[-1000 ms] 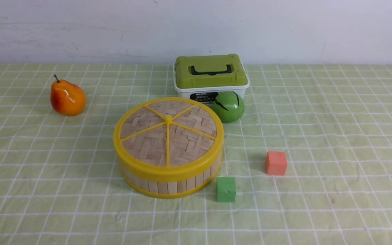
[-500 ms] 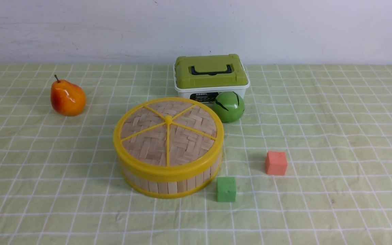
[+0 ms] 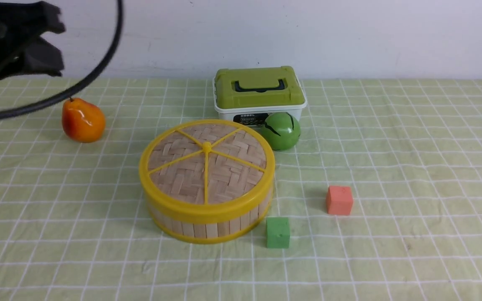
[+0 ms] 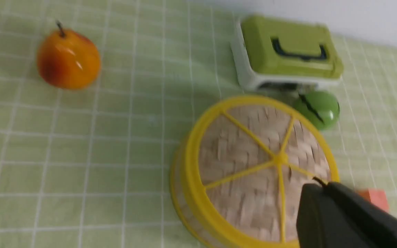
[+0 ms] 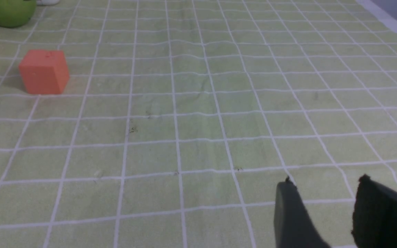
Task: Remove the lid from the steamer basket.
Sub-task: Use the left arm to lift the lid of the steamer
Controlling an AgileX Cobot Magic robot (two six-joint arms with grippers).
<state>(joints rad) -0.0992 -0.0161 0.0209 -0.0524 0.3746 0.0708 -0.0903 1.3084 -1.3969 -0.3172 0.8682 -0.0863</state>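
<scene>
The left gripper (image 4: 319,182) has its fingertips together, with nothing between them; in the left wrist view it appears in front of part of the woven lid. The right gripper (image 5: 326,179) has its fingertips apart over the tablecloth (image 5: 205,137), with only cloth visible between them. Part of the left arm (image 3: 19,46), with a dark curved cable, shows beyond and to the left of the steamer basket, high in the front view.

The steamer basket (image 3: 211,230), a round tub of light bamboo slats, is the landmark. Its lid (image 3: 178,179), woven bamboo with a yellow rim, five yellow spokes and a centre knob, sits flat on top of it. Near the basket's right side, toward the viewer, is a green cube (image 3: 278,233); farther right is a coral-red cube (image 3: 339,200). Just beyond the basket, to its right, a round green object with dark stripes (image 3: 281,131) stands in front of a white box with a green lid (image 3: 260,94). Well to the left of the basket, and farther back, is an orange-red pear (image 3: 83,121).
</scene>
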